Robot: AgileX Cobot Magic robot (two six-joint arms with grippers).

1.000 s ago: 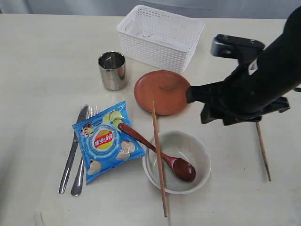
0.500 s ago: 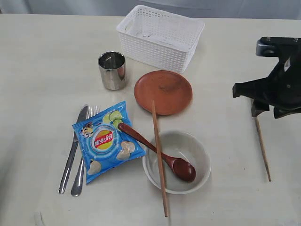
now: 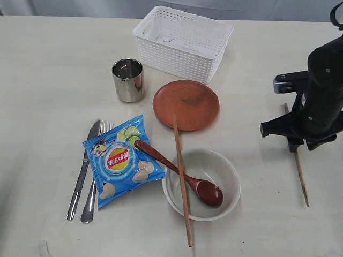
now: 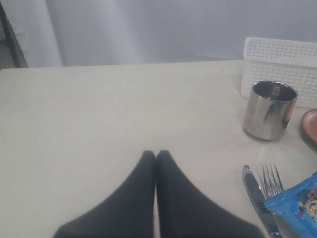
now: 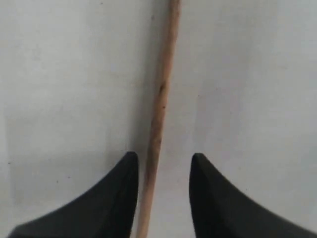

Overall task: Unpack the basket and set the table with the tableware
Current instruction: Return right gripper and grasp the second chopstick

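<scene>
Standing near the top of the exterior view, the basket [image 3: 182, 40] sits on the table [image 3: 53, 64]. The cup [image 3: 127, 80] is upright to its left and the plate [image 3: 186, 104] lies just in front of it. Below the plate is the bowl [image 3: 231, 179]. The spoon [image 3: 161, 159] has its head inside the bowl and its handle resting on the chip bag [image 3: 122, 159]. One chopstick [image 3: 185, 214] runs from the plate's rim across the bowl and onto the table. The knife [image 3: 81, 171] and fork [image 3: 92, 193] lie side by side, left of the bag. Well apart on the right lies a second chopstick [image 3: 301, 176], and the right gripper [image 3: 295, 143] points down over its upper part.

From the left wrist view, the left gripper [image 4: 156, 158] has its two fingers pressed together with nothing between them, over bare table. Cup, basket, knife, fork, a corner of the bag and an edge of the plate show off to one side.

From the right wrist view, the right gripper's fingers [image 5: 119, 198] stand apart, straddling the second chopstick. The stick lies flat on the table, close against one finger with a clear gap to the other. It is not clamped.
</scene>
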